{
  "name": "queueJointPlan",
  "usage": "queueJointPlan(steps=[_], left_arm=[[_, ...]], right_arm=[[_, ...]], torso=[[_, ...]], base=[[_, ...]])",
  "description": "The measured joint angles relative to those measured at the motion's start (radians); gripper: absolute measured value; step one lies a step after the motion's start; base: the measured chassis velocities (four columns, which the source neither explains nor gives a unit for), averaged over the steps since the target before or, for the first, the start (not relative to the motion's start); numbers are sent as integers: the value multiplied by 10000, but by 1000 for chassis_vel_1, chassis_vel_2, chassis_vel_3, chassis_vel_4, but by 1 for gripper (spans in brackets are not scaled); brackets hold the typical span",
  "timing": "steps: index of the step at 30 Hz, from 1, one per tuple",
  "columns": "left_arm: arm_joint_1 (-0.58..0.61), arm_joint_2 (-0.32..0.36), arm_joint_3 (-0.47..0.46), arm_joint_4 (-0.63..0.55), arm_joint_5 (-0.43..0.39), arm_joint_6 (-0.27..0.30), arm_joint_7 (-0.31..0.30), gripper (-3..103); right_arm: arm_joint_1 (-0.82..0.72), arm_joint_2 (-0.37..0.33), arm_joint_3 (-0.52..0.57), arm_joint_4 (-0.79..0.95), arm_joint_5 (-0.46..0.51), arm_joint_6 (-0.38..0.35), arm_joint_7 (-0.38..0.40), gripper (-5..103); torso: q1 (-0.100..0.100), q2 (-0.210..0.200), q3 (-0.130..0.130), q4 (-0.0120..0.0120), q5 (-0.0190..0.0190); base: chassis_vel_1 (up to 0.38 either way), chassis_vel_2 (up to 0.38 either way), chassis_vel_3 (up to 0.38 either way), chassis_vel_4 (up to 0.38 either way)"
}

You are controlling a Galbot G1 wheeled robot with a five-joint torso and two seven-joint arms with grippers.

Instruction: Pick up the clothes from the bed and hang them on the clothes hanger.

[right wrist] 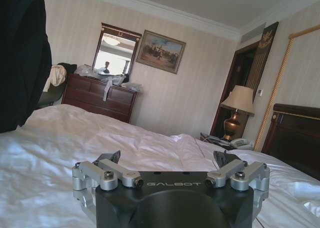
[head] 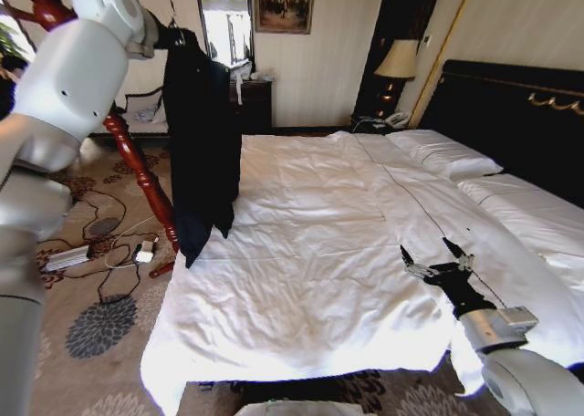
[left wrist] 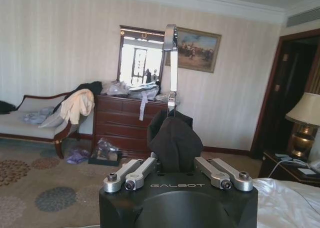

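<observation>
Left claw [left wrist: 172,174] grips clothes [head: 199,142] — hanging vertical beside bed [head: 310,252].

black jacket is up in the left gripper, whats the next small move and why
Probably carry the black jacket a little further toward the red wooden stand. The left gripper is shut on the dark cloth just under the silver hook, and the jacket hangs clear of the bed. The right gripper rests open above the sheet.

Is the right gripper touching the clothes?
Apart. Head view: right gripper hovers open over the bed, while the clothes hang at the left gripper.
</observation>
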Motion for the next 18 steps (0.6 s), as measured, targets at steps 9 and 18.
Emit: queueJointPlan(steps=[9,18], left_arm=[[-1,-326,-354,1394,1121,-368,786,16],[116,-177,-840,2126,1658,-422,1175,16]], right_arm=[[0,0,0,0,0,0,-1,100],[-1,0,0,0,0,0,-1,100]], torso=[[0,0,0,1,0],[1,0,1,2,-5]], base=[[0,0,0,0],[0,0,0,0]])
